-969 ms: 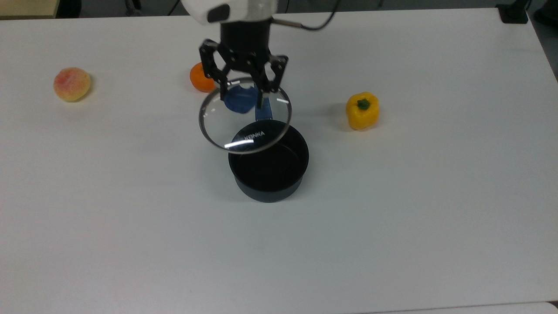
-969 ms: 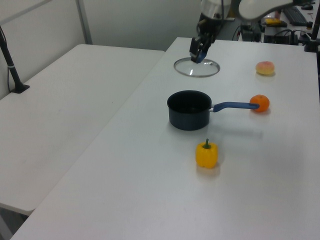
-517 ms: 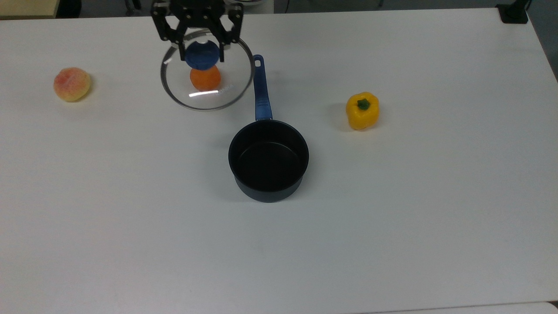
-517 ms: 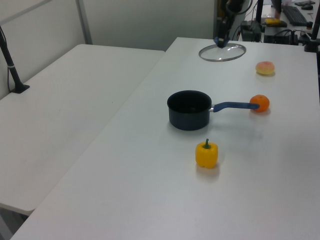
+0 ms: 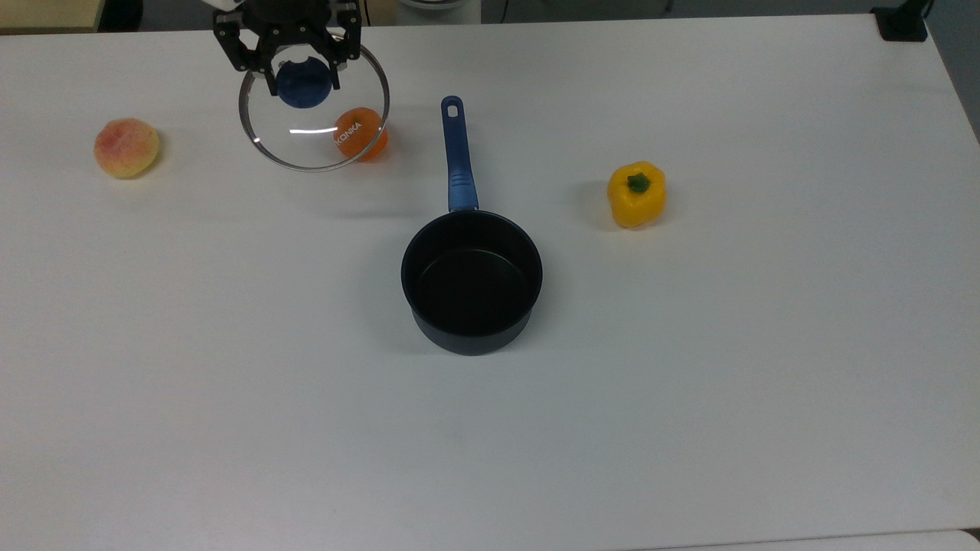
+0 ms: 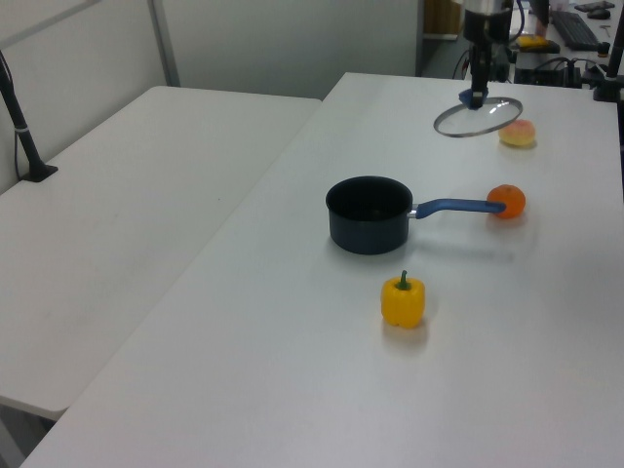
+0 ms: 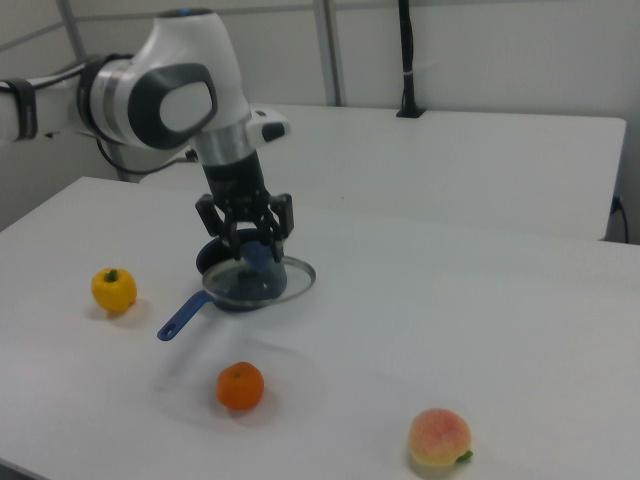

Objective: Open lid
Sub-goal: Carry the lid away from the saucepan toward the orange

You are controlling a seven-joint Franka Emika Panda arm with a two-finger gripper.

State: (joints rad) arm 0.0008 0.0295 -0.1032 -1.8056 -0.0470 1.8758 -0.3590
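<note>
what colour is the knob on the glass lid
Blue. The knob on the lid shows best in the top view, held between the gripper jaws.

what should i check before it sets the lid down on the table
1. Grip: gripper shut on the lid's blue knob: ok.
2. Lid off the saucepan, pan open: ok.
3. Lid level: hangs tilted in the left view: not ok yet.
4. Landing spot: orange and peach lie close by; the right view shows bare table between them: ok.
5. Height above the table: lid is held in the air, still well above it: not ok yet.
</note>
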